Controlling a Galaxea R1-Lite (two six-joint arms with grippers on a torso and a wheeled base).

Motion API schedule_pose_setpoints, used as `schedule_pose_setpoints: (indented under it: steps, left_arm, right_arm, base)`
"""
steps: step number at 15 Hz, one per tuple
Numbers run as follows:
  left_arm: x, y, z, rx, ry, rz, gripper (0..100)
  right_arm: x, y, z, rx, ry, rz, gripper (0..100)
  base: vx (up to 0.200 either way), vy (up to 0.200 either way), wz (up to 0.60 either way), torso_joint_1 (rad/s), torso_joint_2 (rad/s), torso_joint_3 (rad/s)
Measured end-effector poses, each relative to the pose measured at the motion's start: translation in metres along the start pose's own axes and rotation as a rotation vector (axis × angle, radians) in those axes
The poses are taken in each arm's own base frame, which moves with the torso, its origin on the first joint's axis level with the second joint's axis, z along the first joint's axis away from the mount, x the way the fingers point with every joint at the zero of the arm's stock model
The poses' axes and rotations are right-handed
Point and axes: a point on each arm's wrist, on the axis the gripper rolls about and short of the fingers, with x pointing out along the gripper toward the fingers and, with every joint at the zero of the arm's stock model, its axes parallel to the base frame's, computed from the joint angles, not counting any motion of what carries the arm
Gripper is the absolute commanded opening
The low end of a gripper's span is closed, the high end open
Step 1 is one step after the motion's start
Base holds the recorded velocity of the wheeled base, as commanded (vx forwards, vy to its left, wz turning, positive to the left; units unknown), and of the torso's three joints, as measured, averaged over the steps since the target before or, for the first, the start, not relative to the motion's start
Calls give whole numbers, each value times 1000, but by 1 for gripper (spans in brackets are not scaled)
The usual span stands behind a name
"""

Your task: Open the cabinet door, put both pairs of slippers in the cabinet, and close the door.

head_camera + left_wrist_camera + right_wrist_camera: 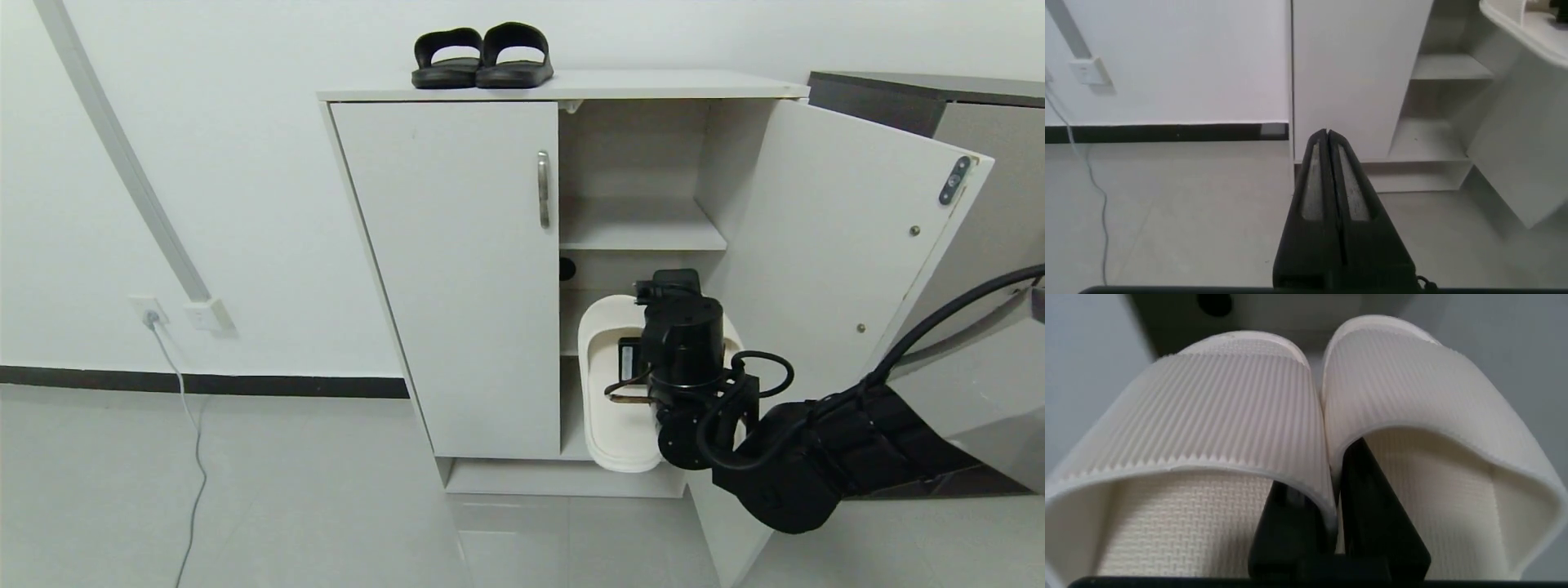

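A white pair of slippers (612, 392) hangs in front of the cabinet's open right half, level with its lower shelves. In the right wrist view my right gripper (1329, 486) is shut on the inner strap edges of both white slippers (1233, 400), toes toward the cabinet. A black pair of slippers (482, 57) stands on top of the white cabinet (445, 278). The cabinet's right door (833, 245) is swung wide open and its left door is closed. My left gripper (1327, 143) is shut on nothing, well above the floor, facing the cabinet (1355, 73).
Bare shelves (637, 224) show inside the open half. A grey cabinet (939, 106) stands behind the open door on the right. A wall socket with a hanging cable (151, 314) is on the left. Open tiled floor (286, 506) lies before the cabinet.
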Motion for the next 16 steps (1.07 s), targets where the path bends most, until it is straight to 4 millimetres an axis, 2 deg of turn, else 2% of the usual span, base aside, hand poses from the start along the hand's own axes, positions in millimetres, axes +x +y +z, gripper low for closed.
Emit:
schedule_pose_setpoints:
  steps: [4,7,12,16]
  left_arm:
    - [0,0,0,0,0,0,0]
    - [0,0,0,-2,1,-1,0]
    - [0,0,0,-4,2,0,0]
    - [0,0,0,-7,2,0,0]
  right_arm:
    - [1,-2,-10,-25,22,-4,0]
    - [7,-14,-21,-55,53,-40,0]
    - [19,-33,-29,-70,80,-80,0]
    - [22,-38,-32,-74,91,-88,0]
  base:
    - [0,0,0,0,0,0]
    - [0,0,0,0,0,0]
    - [0,0,0,0,0,0]
    - [0,0,0,0,0,0]
